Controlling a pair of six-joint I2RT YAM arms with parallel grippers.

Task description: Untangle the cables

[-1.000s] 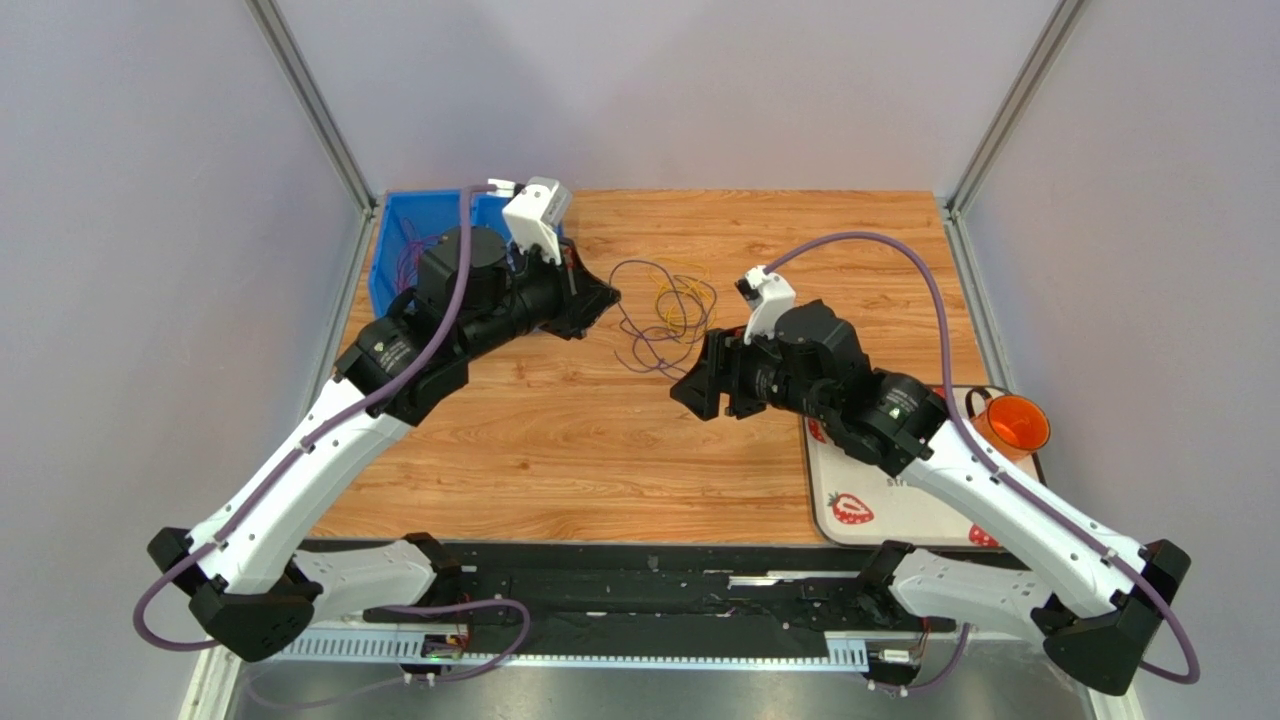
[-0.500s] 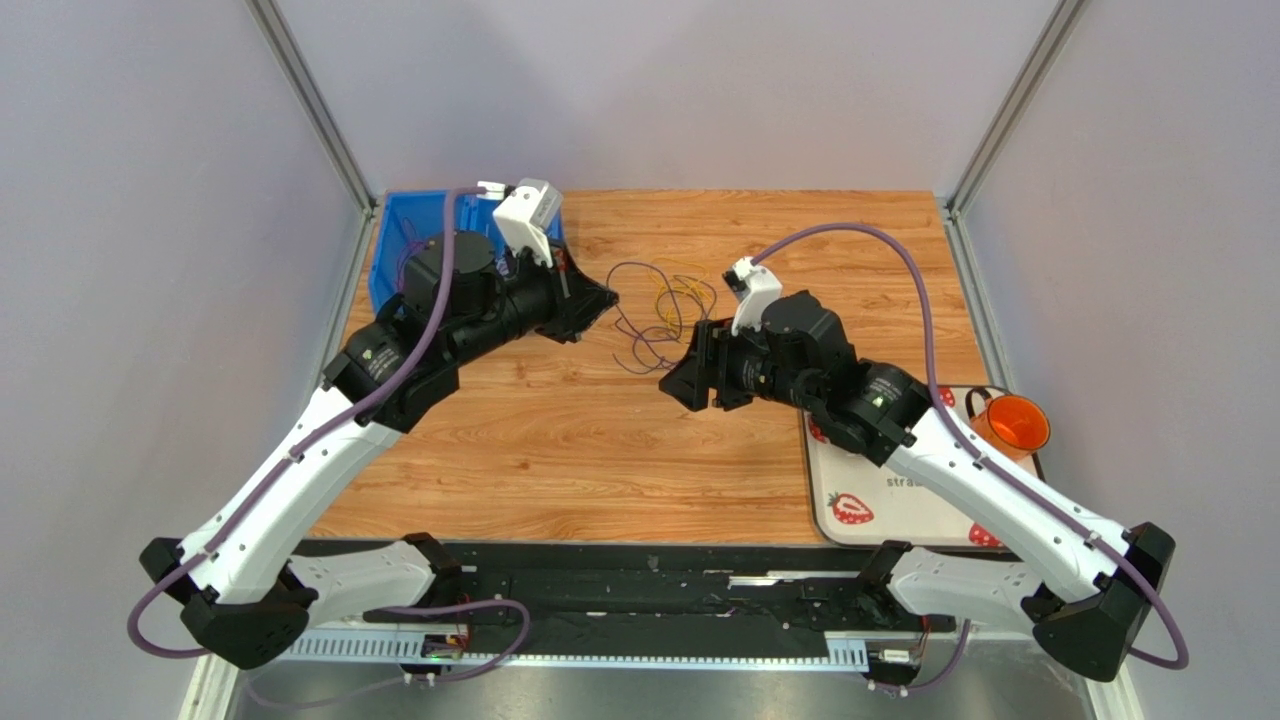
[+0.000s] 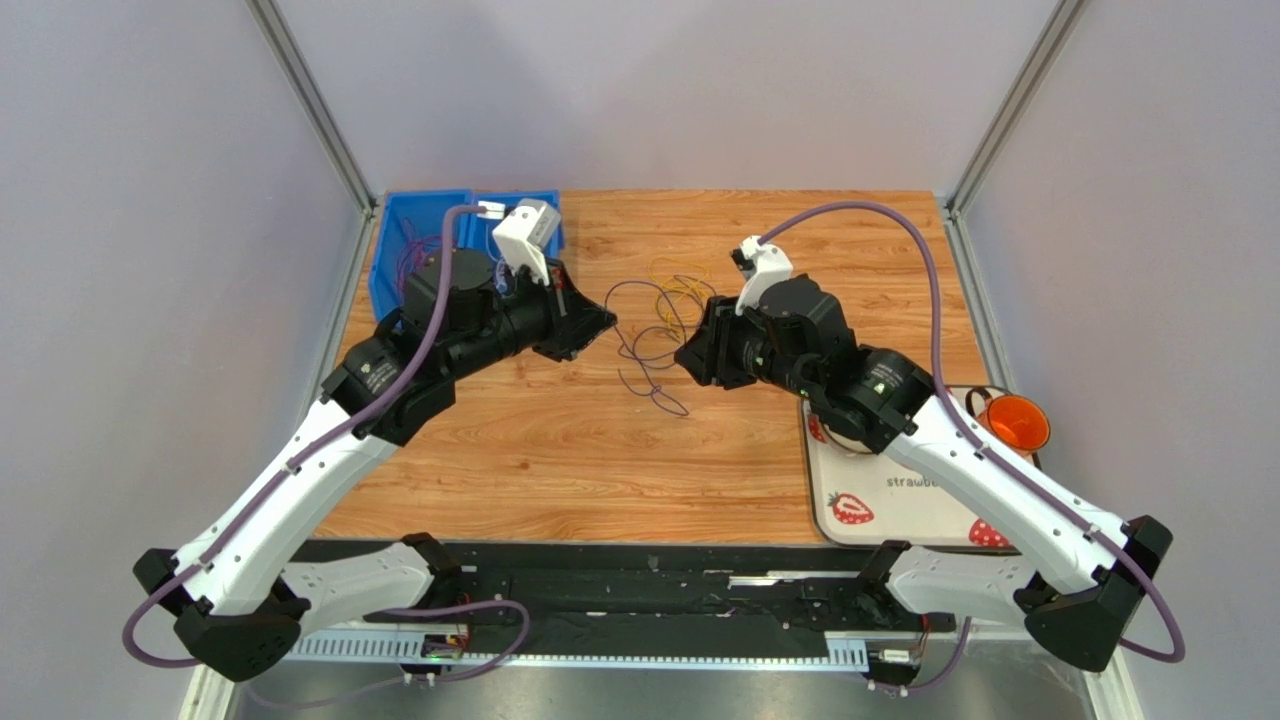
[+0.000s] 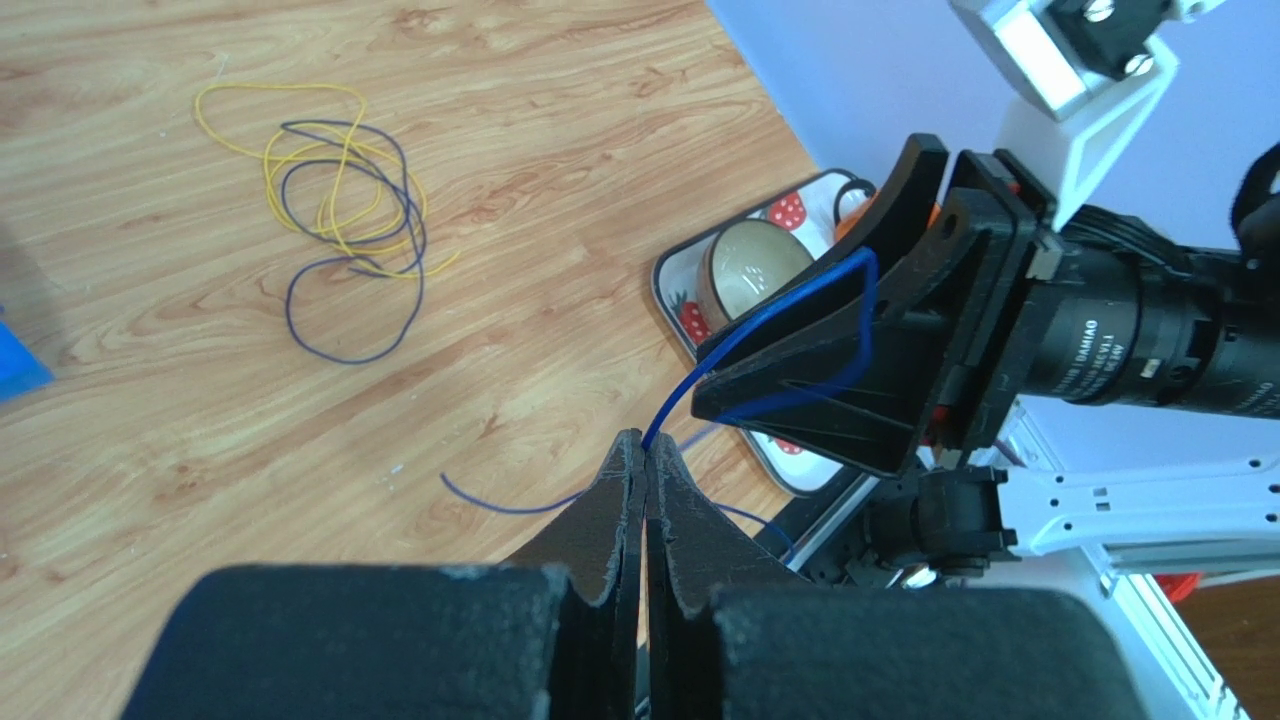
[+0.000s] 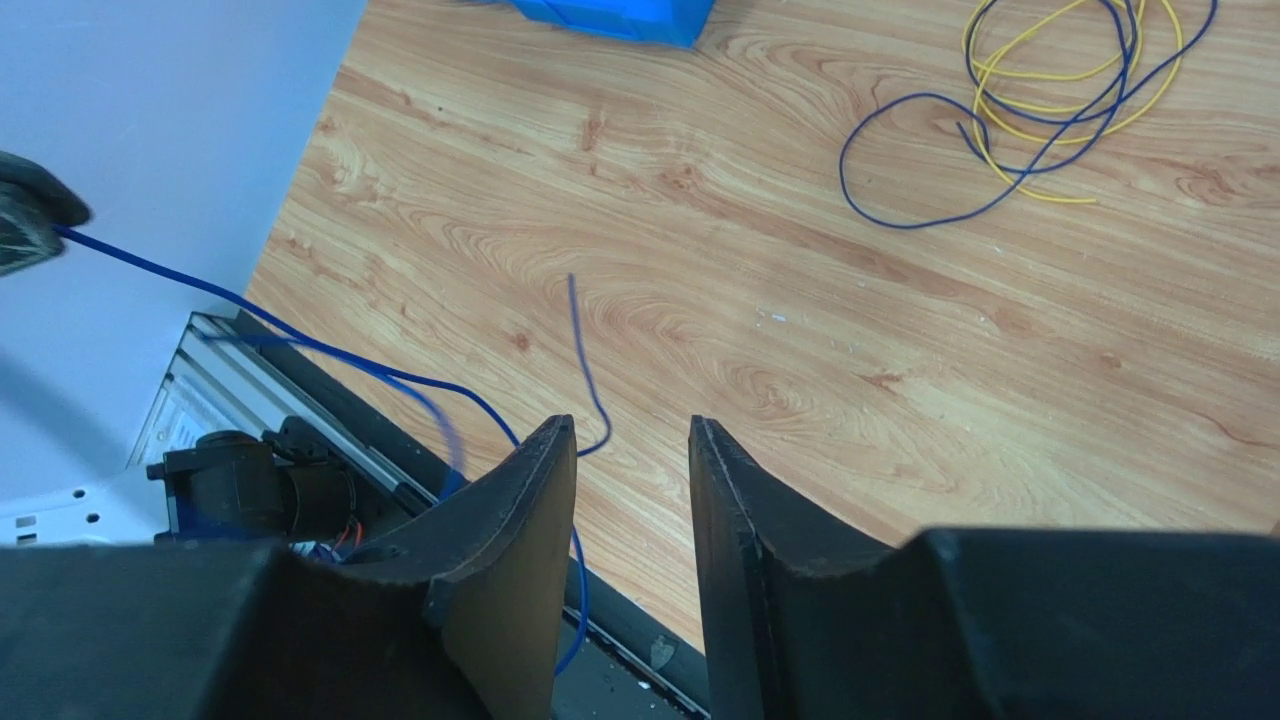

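The cables are thin wire loops. A yellow and dark blue tangle (image 3: 669, 305) (image 4: 338, 195) (image 5: 1037, 105) lies on the wooden table. My left gripper (image 3: 606, 318) (image 4: 646, 443) is shut on one blue cable (image 4: 766, 323) lifted off the table. That cable (image 5: 301, 333) stretches across to my right gripper (image 3: 684, 360) (image 5: 631, 432) and drapes over the outside of one finger, then passes behind it. Its free end (image 3: 657, 393) hangs above the wood. The right jaws stand apart, and I see nothing between the pads.
A blue bin (image 3: 403, 248) sits at the back left behind the left arm. At the right, a strawberry-print tray (image 3: 887, 503) carries a bowl (image 4: 751, 270), with an orange cup (image 3: 1017, 425) beside it. A black rail (image 3: 631, 600) runs along the near edge.
My right gripper has moved toward the back and closer to the left gripper, and its jaws have narrowed. The left gripper stays shut on the blue cable and has shifted slightly.
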